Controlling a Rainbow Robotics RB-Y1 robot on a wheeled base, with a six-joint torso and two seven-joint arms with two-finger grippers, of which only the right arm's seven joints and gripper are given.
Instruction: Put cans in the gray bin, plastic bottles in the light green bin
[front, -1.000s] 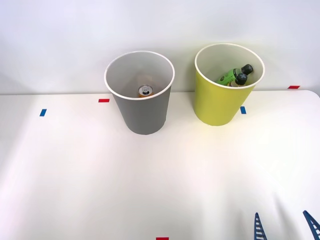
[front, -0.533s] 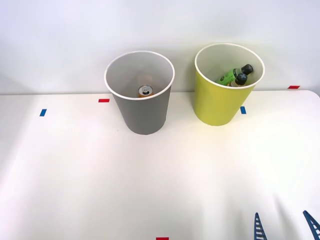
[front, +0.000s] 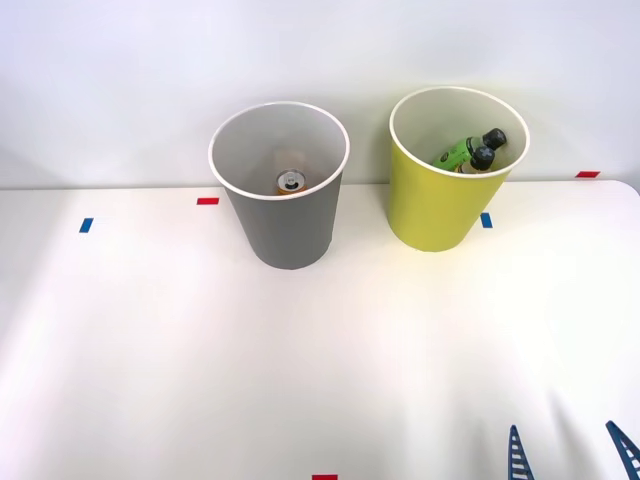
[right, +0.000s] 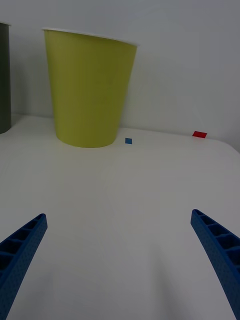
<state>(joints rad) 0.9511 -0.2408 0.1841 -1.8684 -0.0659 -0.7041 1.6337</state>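
The gray bin (front: 285, 225) stands at the back of the table, and a can (front: 289, 182) with a silver top sits inside it. To its right the light green bin (front: 440, 205) holds two black-capped plastic bottles (front: 468, 150), one bright green. My right gripper (front: 568, 452) hovers open and empty over the table's front right corner, well short of both bins. In the right wrist view the light green bin (right: 87, 90) rises ahead of the gripper (right: 120, 257), with the gray bin's (right: 4, 80) edge beside it.
Small red tape marks (front: 207, 201) and blue tape marks (front: 86, 225) dot the white table (front: 200, 360). A blue mark (right: 128, 141) and a red mark (right: 199, 134) lie near the green bin's base. A pale wall stands behind the bins.
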